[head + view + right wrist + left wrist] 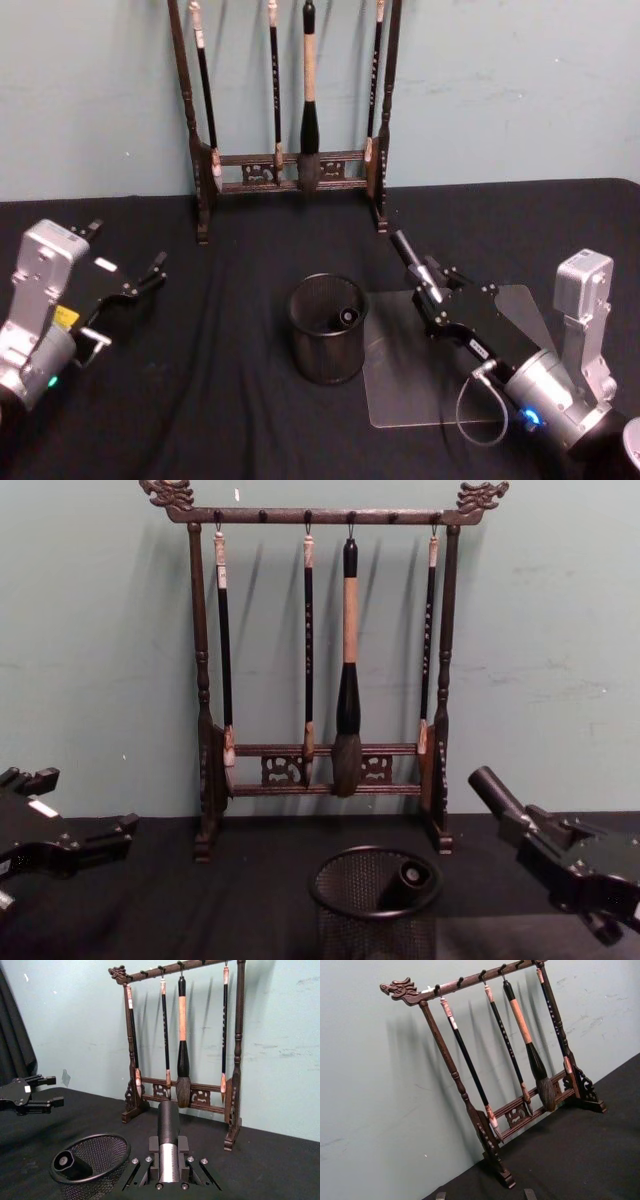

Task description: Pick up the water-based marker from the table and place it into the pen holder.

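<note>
Fingers (140, 1172) of the right gripper (436, 290) are clamped on the silver barrel of the water-based marker (408, 250). It is held off the table (200, 400) just right of the pen holder (325, 350), with its black cap end slanting up toward the wooden brush rack (290, 170). A dark pen-like thing (348, 316) leans inside the mesh holder, a clear sheet (400, 385) lies beside it under the right arm, and the left gripper (125, 252) sits well off to the left with its fingers spread wide and holding nothing.
</note>
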### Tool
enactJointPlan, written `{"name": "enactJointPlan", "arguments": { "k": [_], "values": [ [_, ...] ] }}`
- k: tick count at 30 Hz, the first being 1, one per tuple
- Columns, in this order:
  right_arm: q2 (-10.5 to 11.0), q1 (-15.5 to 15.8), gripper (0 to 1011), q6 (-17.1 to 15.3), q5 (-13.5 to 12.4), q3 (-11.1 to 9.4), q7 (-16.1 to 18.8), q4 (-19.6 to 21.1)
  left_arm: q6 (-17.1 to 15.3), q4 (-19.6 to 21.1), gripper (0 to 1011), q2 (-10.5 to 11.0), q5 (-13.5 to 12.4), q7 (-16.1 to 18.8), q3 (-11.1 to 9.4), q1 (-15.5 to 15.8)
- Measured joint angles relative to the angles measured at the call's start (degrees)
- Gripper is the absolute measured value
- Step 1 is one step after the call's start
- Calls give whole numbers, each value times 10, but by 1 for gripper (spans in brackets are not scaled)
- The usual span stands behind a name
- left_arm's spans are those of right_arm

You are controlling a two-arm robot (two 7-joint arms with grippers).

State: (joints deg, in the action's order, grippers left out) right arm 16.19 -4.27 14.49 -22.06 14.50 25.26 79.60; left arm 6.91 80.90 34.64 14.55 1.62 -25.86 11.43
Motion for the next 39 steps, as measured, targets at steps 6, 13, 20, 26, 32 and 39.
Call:
{"name": "enactJointPlan", "arguments": {
  "k": [6,13,20,26,32,39],
  "values": [
    [-1,-7,214,8,6,4,0,-5,0,0,1009,0,0,0,0,0],
    [0,-19,214,7,7,8,5,-8,0,0,1009,0,0,0,0,0],
    [-1,-35,214,0,8,16,9,-16,0,0,1009,0,0,0,0,0],
    [-6,-56,215,-3,8,26,16,-27,0,0,1009,0,0,0,0,0],
    [-12,-77,214,-1,9,39,26,-43,0,0,1009,0,0,0,0,0],
    [-20,-101,214,7,8,51,41,-68,0,0,1009,0,0,0,0,0]
  ]
}}
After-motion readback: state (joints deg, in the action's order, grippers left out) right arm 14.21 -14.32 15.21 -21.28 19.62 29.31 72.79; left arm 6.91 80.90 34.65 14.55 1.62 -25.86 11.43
